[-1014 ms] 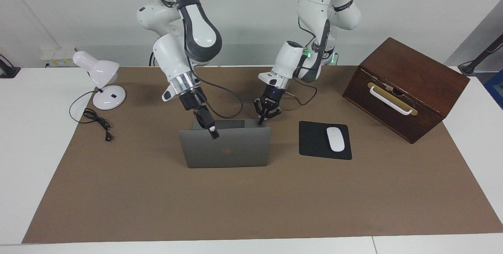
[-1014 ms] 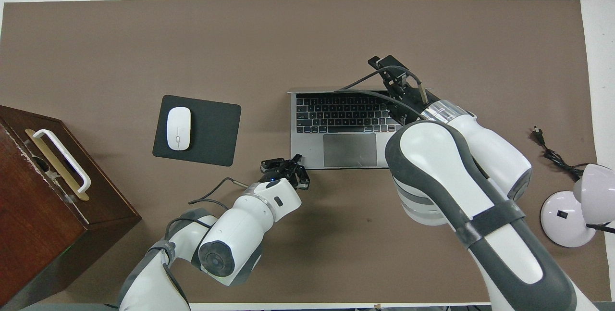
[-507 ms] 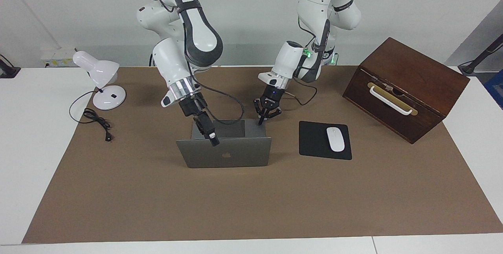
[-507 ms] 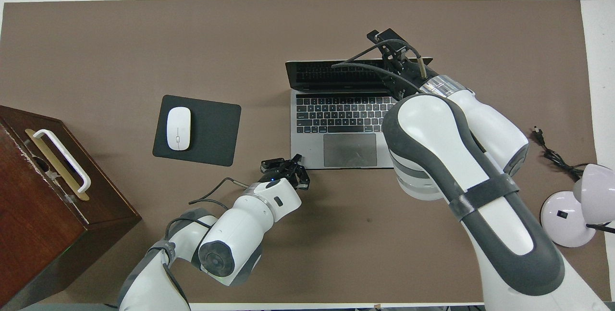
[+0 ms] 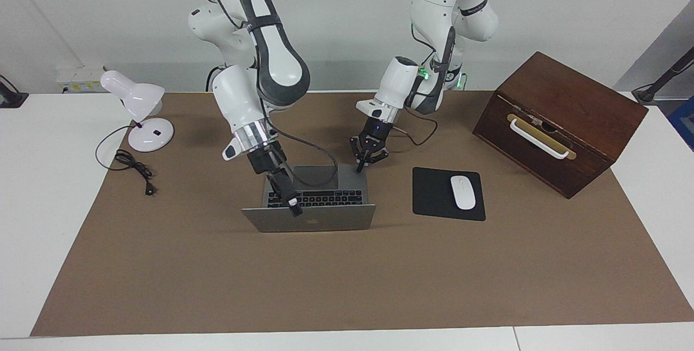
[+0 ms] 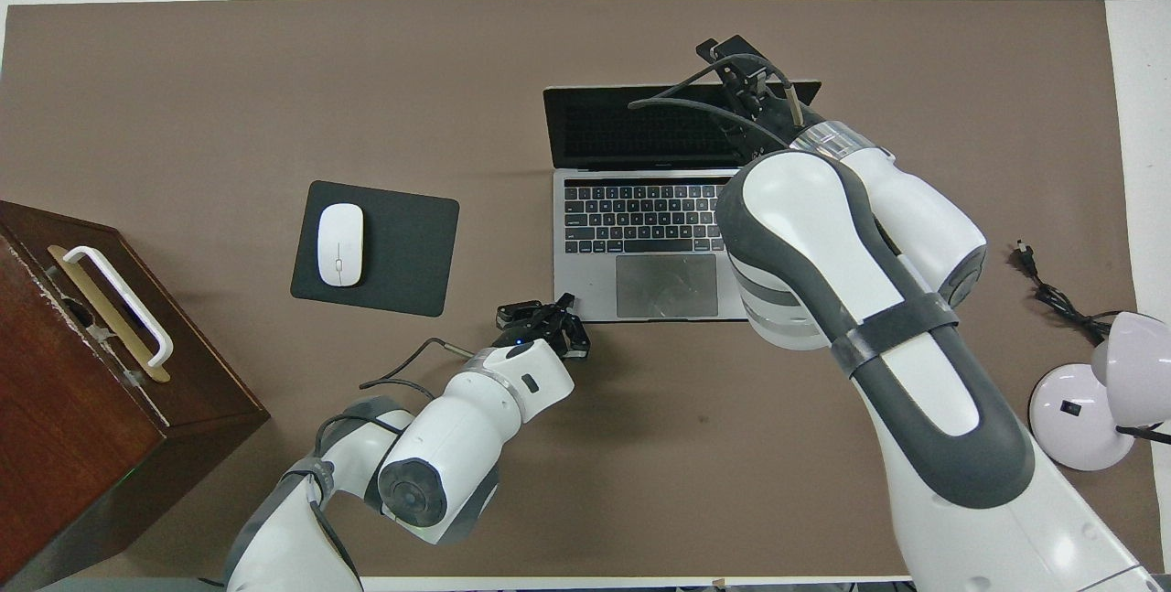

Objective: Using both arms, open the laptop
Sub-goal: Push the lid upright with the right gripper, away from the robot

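Facing view: one laptop [image 5: 309, 215] lies mid-mat, lid tilted far back. The right gripper [image 5: 293, 209] sits at the lid's top edge, seemingly closed on it. The left gripper [image 5: 364, 162], fingers spread and holding nothing, presses the base corner nearest the robots. Bare mat surrounds the laptop.

Overhead view: one mouse [image 6: 339, 244] on one mouse pad [image 6: 402, 244], one wooden box [image 6: 82, 372], one lamp [image 6: 1098, 391].

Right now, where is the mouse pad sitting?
The mouse pad lies flat on the brown mat beside the open laptop, toward the left arm's end of the table, between the laptop and the wooden box, with the white mouse on it.
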You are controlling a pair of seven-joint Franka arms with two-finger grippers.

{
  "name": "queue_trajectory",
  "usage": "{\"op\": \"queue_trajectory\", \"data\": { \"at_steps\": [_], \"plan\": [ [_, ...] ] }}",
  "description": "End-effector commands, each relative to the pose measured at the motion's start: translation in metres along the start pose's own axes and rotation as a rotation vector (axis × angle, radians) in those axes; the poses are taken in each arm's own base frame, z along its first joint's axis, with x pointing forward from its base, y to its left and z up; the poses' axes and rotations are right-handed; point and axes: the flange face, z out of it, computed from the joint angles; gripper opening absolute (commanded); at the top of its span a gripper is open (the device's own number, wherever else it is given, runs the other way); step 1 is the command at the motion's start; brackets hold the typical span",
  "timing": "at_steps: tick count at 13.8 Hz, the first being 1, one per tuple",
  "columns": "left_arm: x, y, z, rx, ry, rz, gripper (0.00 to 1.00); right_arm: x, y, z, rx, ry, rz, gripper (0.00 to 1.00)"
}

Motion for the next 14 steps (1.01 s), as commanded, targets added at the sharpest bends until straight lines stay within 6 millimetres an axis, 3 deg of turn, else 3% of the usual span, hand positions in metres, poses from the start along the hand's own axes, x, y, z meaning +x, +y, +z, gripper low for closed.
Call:
{"op": "queue_trajectory", "data": {
  "at_steps": [1,6,11,14],
  "plan": [
    [-0.010,0.004,0.013,0.003,-0.013,0.012,0.00,0.014,-0.009,0.011,0.028,-0.017,-0.017,1.00],
    [-0.010,0.004,0.013,0.003,-0.013,0.011,0.00,0.022,-0.016,0.019,0.042,-0.007,-0.016,1.00],
    [-0.010,0.003,0.013,0.004,-0.013,0.008,0.00,0.010,-0.010,0.020,0.029,-0.009,-0.017,1.00],
    [-0.010,0.001,0.013,0.007,-0.014,0.003,0.00,-0.040,-0.013,0.018,0.027,0.013,-0.029,1.00]
  ]
}}
